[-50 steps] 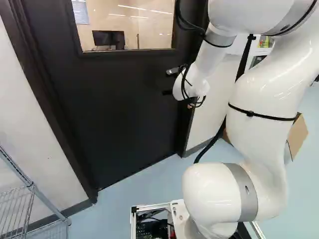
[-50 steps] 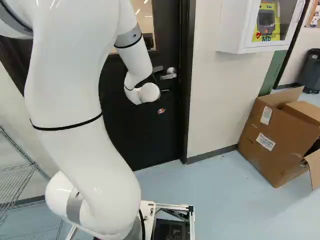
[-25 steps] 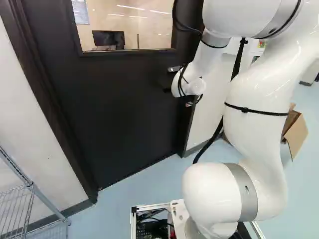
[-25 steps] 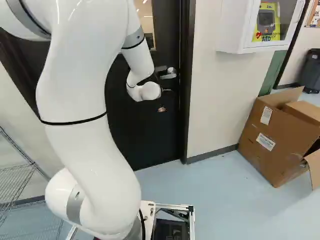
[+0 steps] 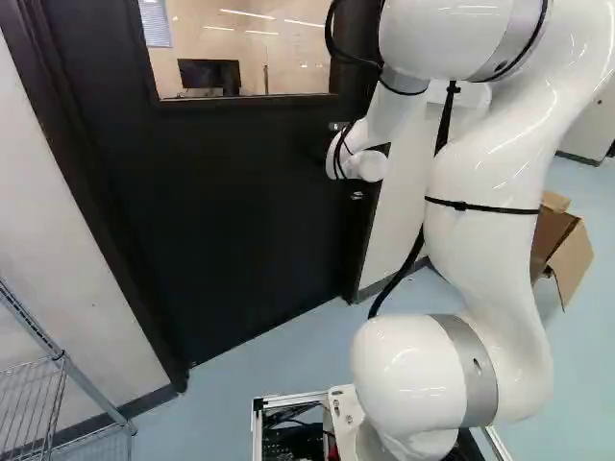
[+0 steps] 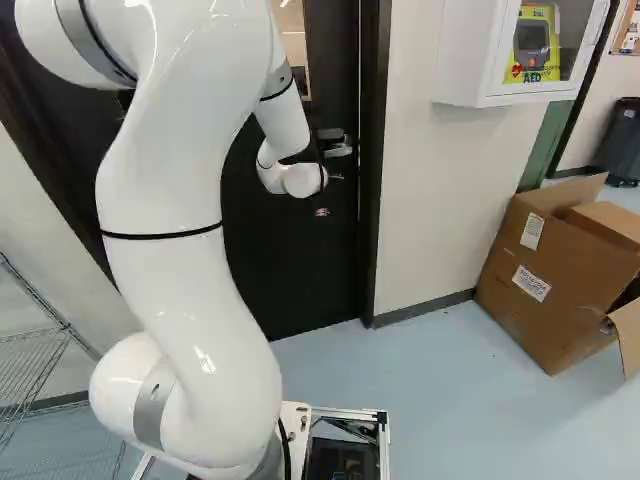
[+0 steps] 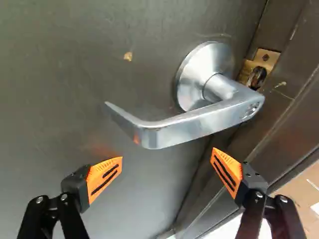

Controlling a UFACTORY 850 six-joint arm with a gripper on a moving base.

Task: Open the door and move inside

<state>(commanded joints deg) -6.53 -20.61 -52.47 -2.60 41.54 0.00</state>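
Wrist view: the hand (image 6: 327, 195) is spread wide, gripping nothing, silver door lever (image 7: 187, 128) ahead of its fingers!

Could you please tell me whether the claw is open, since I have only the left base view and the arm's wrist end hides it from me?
Observer: It is open: in the wrist view the two orange pads of the claw stand well apart.

Operator: Thank you; would you kindly tell me how the door's lever handle lies?

Observer: The lever handle lies ahead of the claw, its free end bending back toward the door.
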